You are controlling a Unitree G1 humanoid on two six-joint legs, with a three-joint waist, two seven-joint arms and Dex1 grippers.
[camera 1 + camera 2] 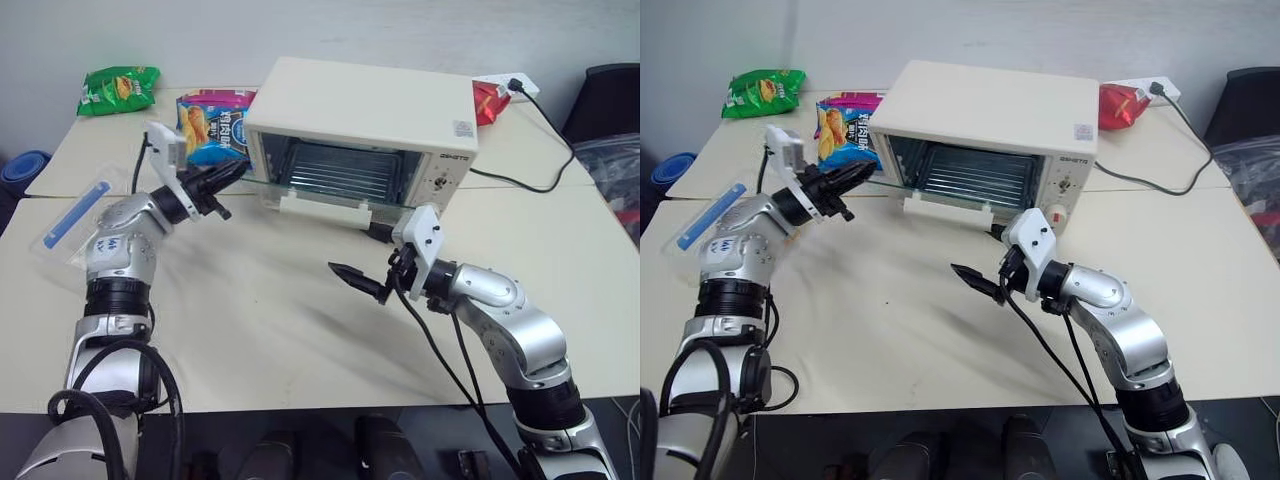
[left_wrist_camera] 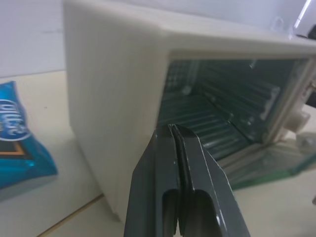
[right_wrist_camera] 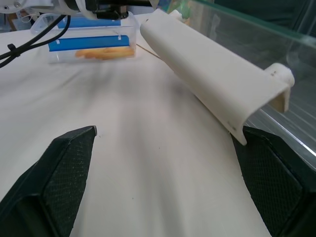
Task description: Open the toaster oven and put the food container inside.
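From the head camera I am looking at the toaster oven (image 1: 360, 125) sitting at the far middle of the table (image 1: 270, 330), its glass door (image 1: 320, 198) tilted partly open toward me and the wire rack showing inside. My left gripper (image 1: 232, 176) is hanging with its fingers pressed together, empty, just beside the oven's left front corner. The food container (image 1: 75, 225) is lying on the table at the near left, beside my left forearm and well apart from the oven. My right gripper (image 1: 365, 280) is hovering over the table in front of the door with its fingers spread wide, holding nothing. Snack bags (image 1: 210, 125) are lying at the far left

In the left wrist view I am seeing the two fingers (image 2: 163, 197) closed against each other, pointing at the oven's left wall and open cavity

In the right wrist view I am seeing the fingers (image 3: 64, 173) standing far apart near the door's cream handle (image 3: 217, 79), with the food container beyond on the table
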